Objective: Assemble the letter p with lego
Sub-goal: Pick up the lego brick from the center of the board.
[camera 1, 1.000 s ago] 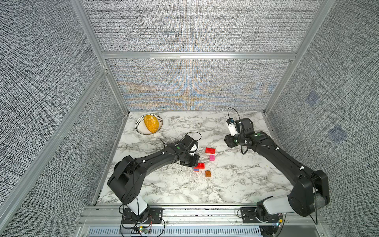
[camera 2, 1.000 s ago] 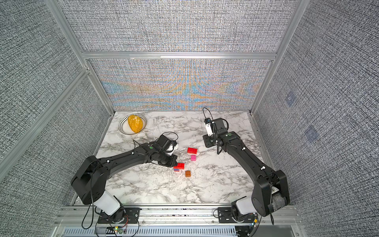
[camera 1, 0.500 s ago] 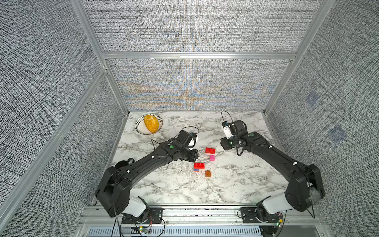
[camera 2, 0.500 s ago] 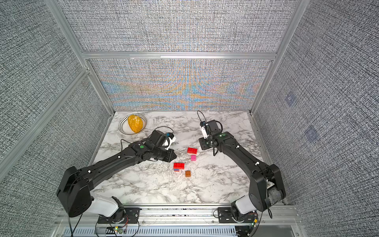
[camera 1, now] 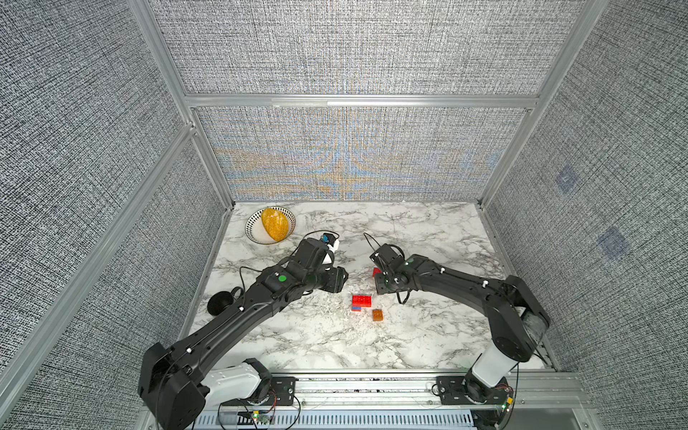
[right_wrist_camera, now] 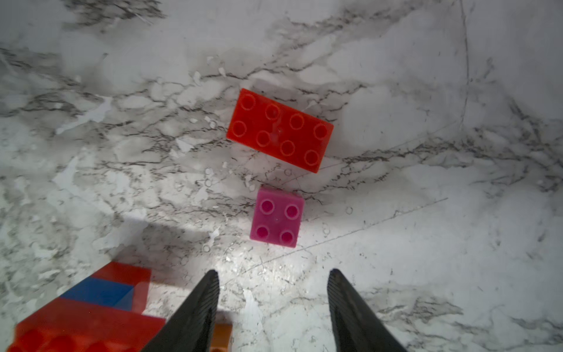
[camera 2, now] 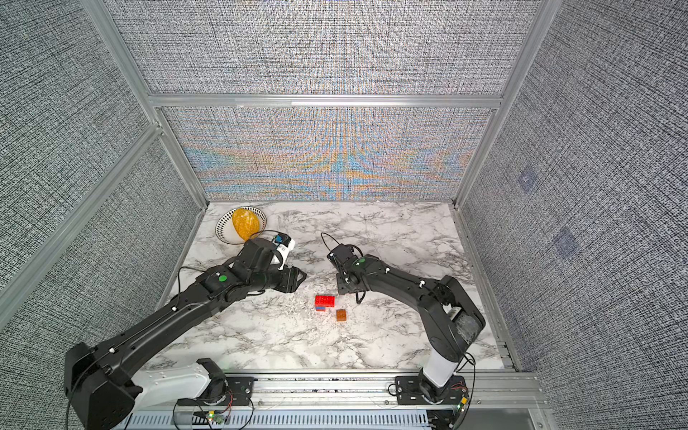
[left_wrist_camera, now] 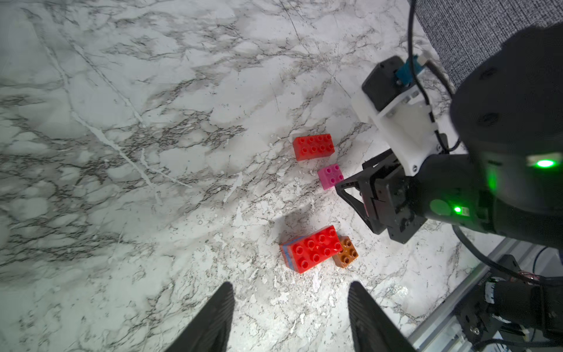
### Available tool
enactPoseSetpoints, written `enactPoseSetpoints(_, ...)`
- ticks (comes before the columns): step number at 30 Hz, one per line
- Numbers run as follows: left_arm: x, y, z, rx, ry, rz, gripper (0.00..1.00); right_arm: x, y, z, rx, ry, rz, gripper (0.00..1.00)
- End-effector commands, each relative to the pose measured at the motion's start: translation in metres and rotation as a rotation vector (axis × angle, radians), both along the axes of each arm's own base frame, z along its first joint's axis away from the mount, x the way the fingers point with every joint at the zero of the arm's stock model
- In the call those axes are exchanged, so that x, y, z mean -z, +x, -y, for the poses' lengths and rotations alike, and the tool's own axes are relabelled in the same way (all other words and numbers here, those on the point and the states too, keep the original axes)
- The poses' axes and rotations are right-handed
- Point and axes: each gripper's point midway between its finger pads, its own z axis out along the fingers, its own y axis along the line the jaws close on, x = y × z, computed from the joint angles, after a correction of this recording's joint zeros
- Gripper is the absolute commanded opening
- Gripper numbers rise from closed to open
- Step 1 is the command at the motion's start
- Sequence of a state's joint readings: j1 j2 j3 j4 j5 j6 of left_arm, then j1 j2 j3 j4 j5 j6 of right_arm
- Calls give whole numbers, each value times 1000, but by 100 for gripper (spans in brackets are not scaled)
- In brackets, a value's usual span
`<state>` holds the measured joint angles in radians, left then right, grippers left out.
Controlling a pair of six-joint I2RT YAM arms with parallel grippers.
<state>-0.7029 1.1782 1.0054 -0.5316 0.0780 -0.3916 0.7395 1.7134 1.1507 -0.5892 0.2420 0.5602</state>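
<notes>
Right gripper, parted and empty, hangs just beside the pink brick; best straddle its flat sides squarely.

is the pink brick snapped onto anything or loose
Loose. The pink brick sits studs-up on the marble table, a gap separating it from the red brick; nothing attached on top.

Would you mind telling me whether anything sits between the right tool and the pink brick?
Nothing visible does. In the right wrist view, only bare marble tabletop lies between the open right tool and the pink brick. The long red brick lies beyond it, and the red-and-blue stack sits off to one side.
</notes>
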Motion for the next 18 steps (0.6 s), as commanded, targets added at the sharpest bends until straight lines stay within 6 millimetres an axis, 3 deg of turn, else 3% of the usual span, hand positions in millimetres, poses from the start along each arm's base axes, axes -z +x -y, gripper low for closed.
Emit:
enactPoseSetpoints(1, -2, 4, -13, -34, 22, 37, 63, 8, 0, 6, 88, -16, -2, 60)
enactPoseSetpoints(6, 3, 2, -21, -42, 37, 23, 63, 14, 6, 2, 94, -21, -7, 60)
enactPoseSetpoints(18, -1, -16, -6, 123, -12, 45, 63, 28, 19, 1, 100, -40, -16, 48)
